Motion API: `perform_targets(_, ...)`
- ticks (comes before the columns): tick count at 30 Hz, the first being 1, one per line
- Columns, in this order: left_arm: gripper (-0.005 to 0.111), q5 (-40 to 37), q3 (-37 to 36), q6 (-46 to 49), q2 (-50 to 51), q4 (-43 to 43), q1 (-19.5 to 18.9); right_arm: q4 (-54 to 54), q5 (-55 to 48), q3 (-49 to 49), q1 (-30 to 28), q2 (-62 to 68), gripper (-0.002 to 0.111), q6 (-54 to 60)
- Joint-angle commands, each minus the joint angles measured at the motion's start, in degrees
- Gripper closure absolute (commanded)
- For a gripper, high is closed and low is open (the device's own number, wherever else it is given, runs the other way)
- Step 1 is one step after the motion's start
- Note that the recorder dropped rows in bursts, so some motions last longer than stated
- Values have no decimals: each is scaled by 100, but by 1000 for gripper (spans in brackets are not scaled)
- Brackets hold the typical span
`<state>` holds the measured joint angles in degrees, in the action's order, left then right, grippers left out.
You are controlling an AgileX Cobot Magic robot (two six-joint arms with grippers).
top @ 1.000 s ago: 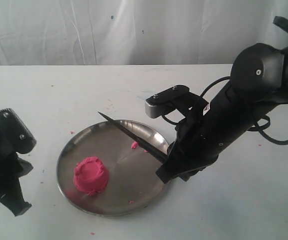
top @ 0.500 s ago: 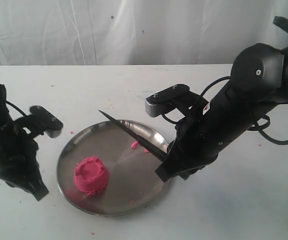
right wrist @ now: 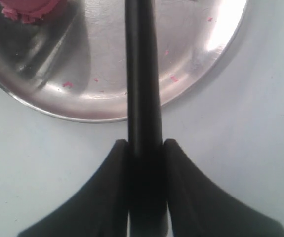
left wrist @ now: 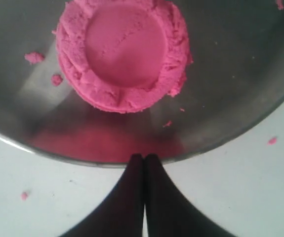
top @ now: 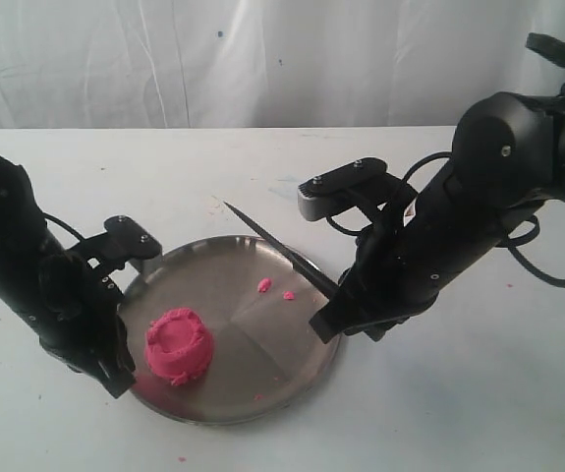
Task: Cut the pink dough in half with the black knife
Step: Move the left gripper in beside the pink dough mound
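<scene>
- Seeing bright pink dough (top: 178,345), one round crumbly mound with a dished top, sitting whole and uncut on the left part of the round shiny steel plate (top: 262,379) in the exterior view.
- Noting the plate lying flat on the white tabletop (top: 459,413), with small pink crumbs (top: 264,285) lying on its far side and a few more specks scattered over the tabletop.
- Clamping the slim all-black knife (top: 280,247) in the right tool (top: 329,324), partly closed, with both fingers (right wrist: 107,187) pressing on the sides of the straight handle.
- Holding the knife at the plate's right rim, blade slanting up and to the left across the far-right rim, point showing past that rim in the exterior view.
- Hanging the blade well apart from the dough, touching nothing.
- Hovering the left tool (top: 115,379) at the plate's near-left rim, just beside the dough.
- Pressing the left fingers (left wrist: 127,197) flat together, tips overlapping the rim in the wrist view, gripping nothing.
</scene>
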<state>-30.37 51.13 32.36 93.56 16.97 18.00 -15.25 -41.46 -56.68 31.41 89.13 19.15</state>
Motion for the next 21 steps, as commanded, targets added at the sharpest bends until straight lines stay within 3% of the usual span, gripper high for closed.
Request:
perform_targets(1,107,88,23,203,168,62,40,32,-3,14,14,-38,108,-32)
perform_targets(21,107,425,23,238,185,362,40,-33,41,14,14,-38,108,-32)
